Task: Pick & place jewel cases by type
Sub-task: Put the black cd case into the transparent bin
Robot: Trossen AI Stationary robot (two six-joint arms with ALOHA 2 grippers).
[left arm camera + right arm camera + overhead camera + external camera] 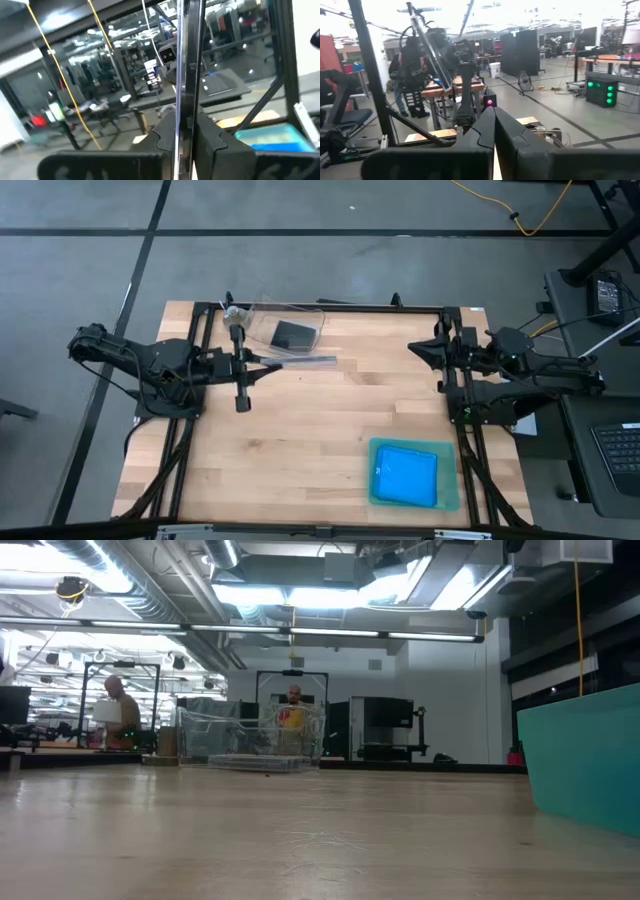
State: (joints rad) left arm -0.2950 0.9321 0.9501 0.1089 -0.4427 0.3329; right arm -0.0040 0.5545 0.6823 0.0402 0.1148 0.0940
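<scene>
Over tub [290, 330] | L tool [186, 131] clamps edge-on case [300, 361], type unclear | R tool [494, 131] clenched, empty

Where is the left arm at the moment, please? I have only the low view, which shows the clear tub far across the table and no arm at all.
Observer: The left pincer is over the table beside the clear tub, shut on a thin jewel case held on edge.
Operator: Thank you. Is anything inside the tub?
Observer: Yes, one dark square case lies flat in it.
Operator: And where is the right arm?
Observer: The right pincer waits shut at the table's right edge, holding nothing.
</scene>
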